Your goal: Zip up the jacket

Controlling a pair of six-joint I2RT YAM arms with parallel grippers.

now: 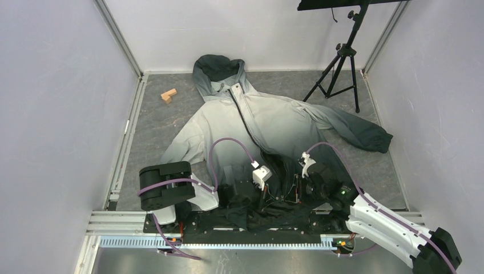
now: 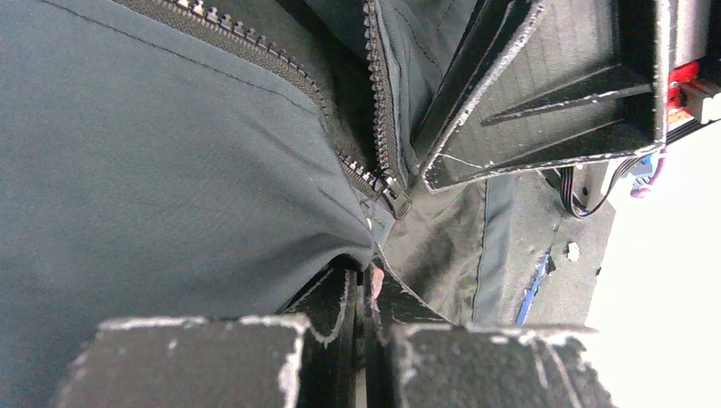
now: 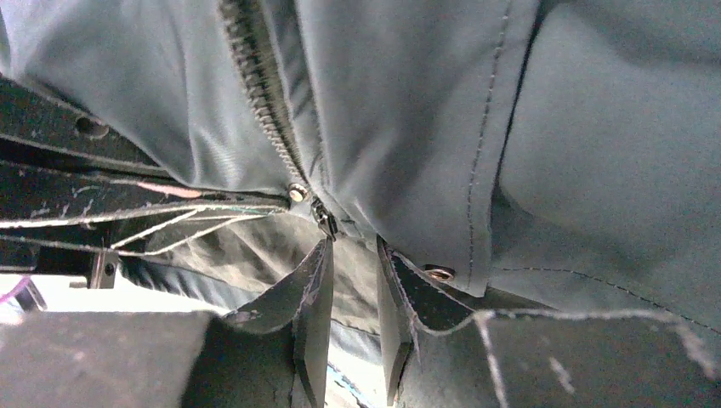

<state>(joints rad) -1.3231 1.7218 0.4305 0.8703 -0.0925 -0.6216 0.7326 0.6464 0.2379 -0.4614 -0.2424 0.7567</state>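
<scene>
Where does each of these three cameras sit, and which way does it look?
Top: fixed above and behind the arms, looking down at the jacket spread on the table; the left arm and right arm show.
Left wrist: rides the left arm, looking along the left jaws, shut on the jacket's hem, toward the zipper slider; the right jaws show top right.
Right wrist: rides the right arm, looking along the open right jaws at the hem.
Shared: both wrist views show the zipper slider.

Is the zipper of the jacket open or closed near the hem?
Open near the hem: in the left wrist view the zipper teeth run as two separate rows, meeting only at the slider low on the jacket.
</scene>
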